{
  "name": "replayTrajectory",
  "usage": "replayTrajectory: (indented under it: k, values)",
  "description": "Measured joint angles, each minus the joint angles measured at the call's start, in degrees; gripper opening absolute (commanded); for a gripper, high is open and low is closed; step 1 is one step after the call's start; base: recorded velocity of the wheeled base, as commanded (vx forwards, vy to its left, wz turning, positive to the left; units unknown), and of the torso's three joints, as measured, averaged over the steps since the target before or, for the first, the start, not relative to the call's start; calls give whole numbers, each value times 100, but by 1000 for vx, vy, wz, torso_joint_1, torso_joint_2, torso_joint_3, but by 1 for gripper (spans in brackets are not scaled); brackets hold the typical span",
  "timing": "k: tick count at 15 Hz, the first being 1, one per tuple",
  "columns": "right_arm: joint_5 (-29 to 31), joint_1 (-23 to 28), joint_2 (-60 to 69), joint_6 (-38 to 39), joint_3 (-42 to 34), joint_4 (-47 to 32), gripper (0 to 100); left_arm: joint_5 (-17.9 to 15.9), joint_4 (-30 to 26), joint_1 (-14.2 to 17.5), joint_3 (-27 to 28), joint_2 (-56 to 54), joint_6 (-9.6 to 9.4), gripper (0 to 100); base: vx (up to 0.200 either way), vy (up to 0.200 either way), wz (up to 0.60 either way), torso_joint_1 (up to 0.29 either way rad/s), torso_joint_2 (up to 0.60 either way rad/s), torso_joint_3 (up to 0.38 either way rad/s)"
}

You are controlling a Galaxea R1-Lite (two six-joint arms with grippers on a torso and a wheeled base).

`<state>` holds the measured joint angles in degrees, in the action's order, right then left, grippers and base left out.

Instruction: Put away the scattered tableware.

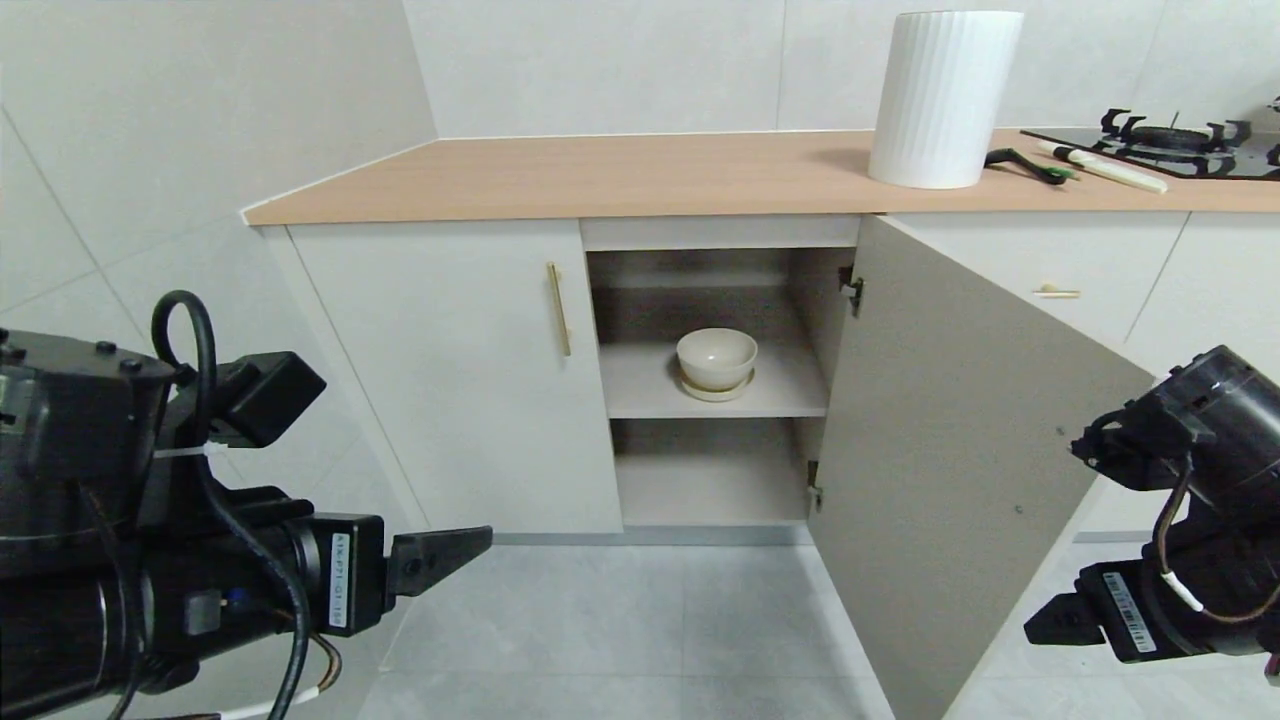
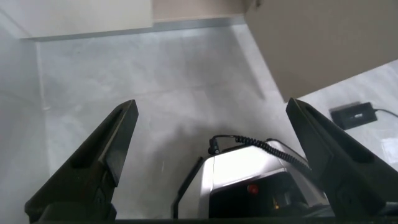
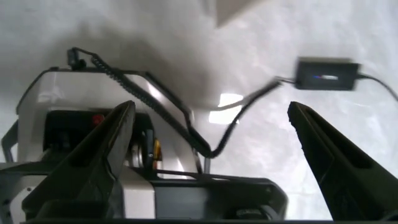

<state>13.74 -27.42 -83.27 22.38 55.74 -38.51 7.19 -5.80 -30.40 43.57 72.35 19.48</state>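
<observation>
Bowl centred on shelf, door swung wide.

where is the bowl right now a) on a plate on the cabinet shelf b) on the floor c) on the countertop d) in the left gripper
a, the bowl sits on a small plate on the shelf inside the open cabinet.

Soft, even light; the white cylinder casts a faint shadow on the surface, and the open cabinet is dimmer inside. Glare spots the floor in the right wrist view. Straight lines bow toward the head view's edges.
</observation>
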Motion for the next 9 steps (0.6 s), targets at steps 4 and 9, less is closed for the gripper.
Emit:
replayTrajectory:
  k: [4,9]
  values:
    - [-2,556,139,-121,322,-354,100,-11,4,-2,-7,9,4,100,0,0,0,0,0,0]
    - [-41,2164,340,-879,694,-352,100,-9,1,0,-7,16,6,100,0,0,0,0,0,0]
